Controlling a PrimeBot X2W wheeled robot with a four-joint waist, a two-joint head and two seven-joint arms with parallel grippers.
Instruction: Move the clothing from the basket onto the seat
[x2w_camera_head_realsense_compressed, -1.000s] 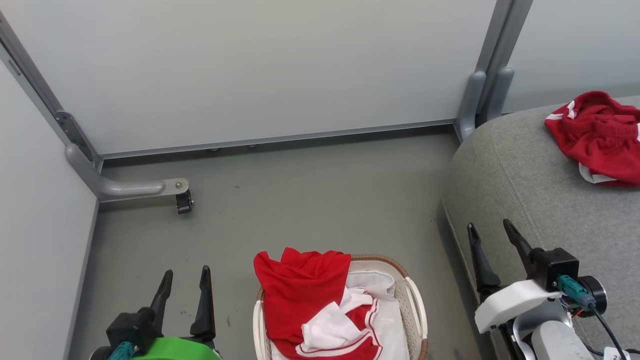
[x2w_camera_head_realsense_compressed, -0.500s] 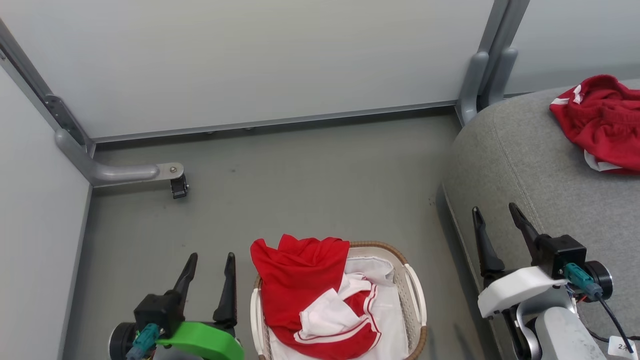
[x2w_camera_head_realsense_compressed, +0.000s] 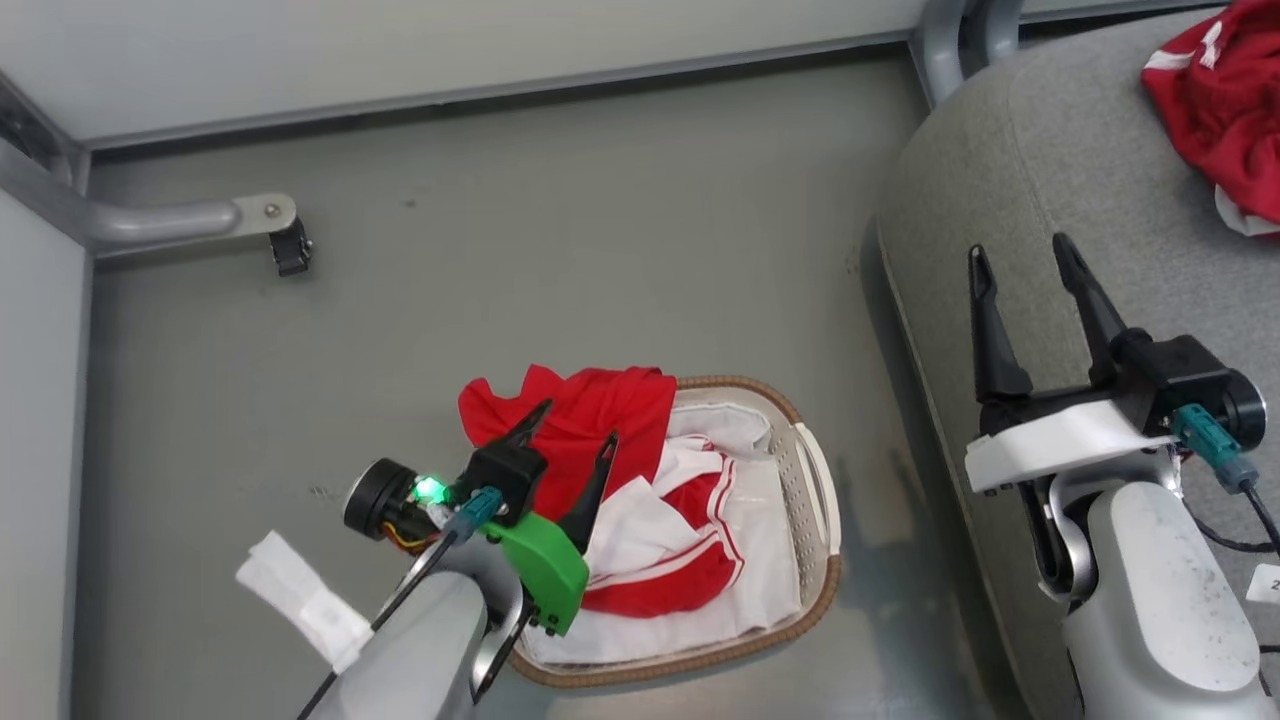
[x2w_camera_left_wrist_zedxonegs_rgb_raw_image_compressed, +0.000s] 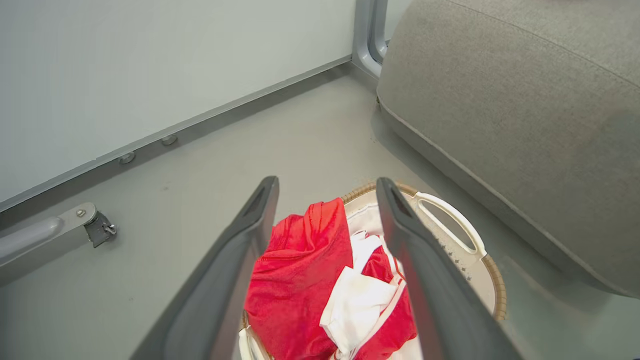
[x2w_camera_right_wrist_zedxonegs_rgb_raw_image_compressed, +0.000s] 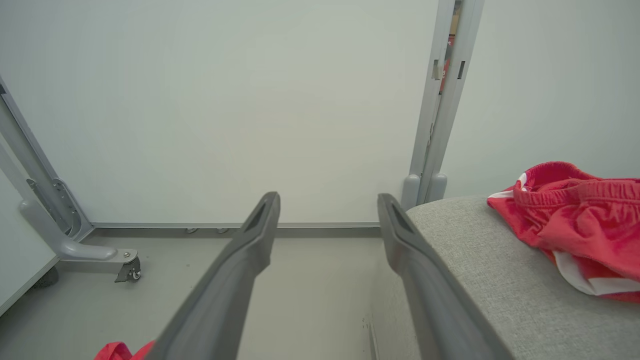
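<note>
Left gripper (x2w_camera_head_realsense_compressed: 578, 425), long dark fingers spread, hangs over the soft red white-striped clothing (x2w_camera_head_realsense_compressed: 640, 405) heaped in the small oval cream perforated plastic basket (x2w_camera_head_realsense_compressed: 826, 500). One red piece drapes over the rim. Risks: a shallow pinch slips off, and a deep one snags the glossy white liner sheet (x2w_camera_head_realsense_compressed: 770, 600) or drags the light basket. Tangled pieces could drop short of the big grey woven seat (x2w_camera_head_realsense_compressed: 1000, 150). Right gripper (x2w_camera_head_realsense_compressed: 1018, 250) is spread and empty over the seat edge. Another red garment (x2w_camera_head_realsense_compressed: 1215, 100) already lies on the seat.

Pale grey-white partition panels (x2w_camera_right_wrist_zedxonegs_rgb_raw_image_compressed: 225, 100) in grey metal frames (x2w_camera_right_wrist_zedxonegs_rgb_raw_image_compressed: 434, 130), smooth grey floor (x2w_camera_head_realsense_compressed: 560, 230), tubular metal foot (x2w_camera_head_realsense_compressed: 170, 218) with black caster (x2w_camera_head_realsense_compressed: 291, 252)
</note>
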